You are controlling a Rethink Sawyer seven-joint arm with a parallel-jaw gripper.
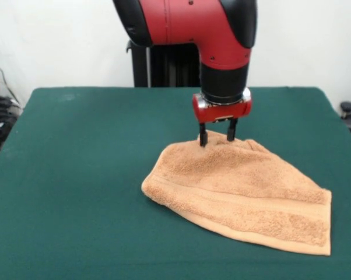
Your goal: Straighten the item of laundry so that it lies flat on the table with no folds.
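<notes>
Now the end effector [217, 137] is down on the peaked far edge of the towel [245, 192], its two black fingers [203, 137] standing open, while the cloth spreads out rumpled below it on the green desk [76, 192].

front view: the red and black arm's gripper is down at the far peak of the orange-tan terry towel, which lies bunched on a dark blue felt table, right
Not quite: the felt-covered table is dark green, not dark blue, as the front view shows. The rest holds: the red and black arm's gripper is down at the far peak of the bunched orange-tan terry towel.
</notes>
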